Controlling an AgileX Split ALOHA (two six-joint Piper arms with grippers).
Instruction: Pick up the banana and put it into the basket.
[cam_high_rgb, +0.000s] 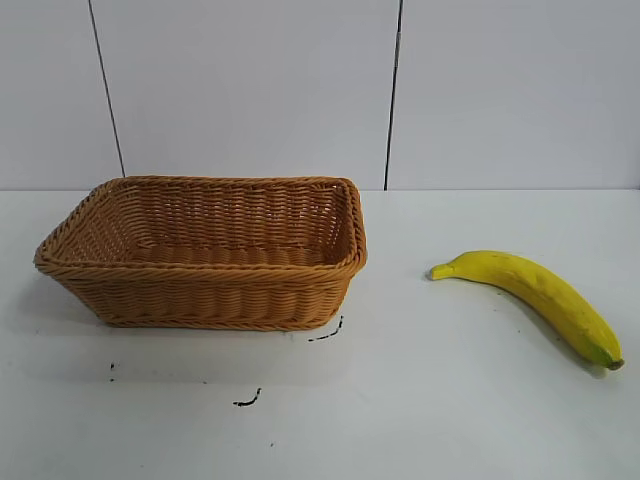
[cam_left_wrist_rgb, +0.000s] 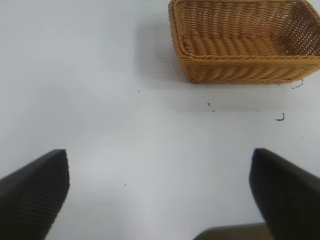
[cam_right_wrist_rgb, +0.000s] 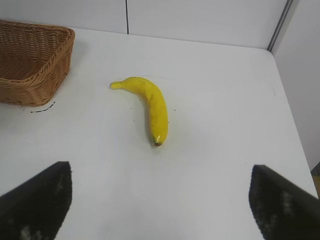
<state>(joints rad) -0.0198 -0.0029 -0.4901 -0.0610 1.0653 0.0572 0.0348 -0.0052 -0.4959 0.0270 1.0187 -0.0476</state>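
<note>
Banana: long curved yellow banana (cam_high_rgb: 535, 291) lies on white table (cam_high_rgb: 420, 400), apart from basket.
Basket: rectangular woven tan wicker basket (cam_high_rgb: 205, 290).
Left gripper (cam_left_wrist_rgb: 159, 192): jaws released.
Right gripper (cam_right_wrist_rgb: 160, 200): jaws released.

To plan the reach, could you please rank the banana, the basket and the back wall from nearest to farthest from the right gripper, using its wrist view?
From the open right gripper:
1. banana, straight ahead on the table.
2. basket, farther, off to one side.
3. back wall, beyond the table's far edge.

bg: white panel wall (cam_high_rgb: 250, 90) (dark seams) | white table (cam_high_rgb: 400, 400), black marks
</note>
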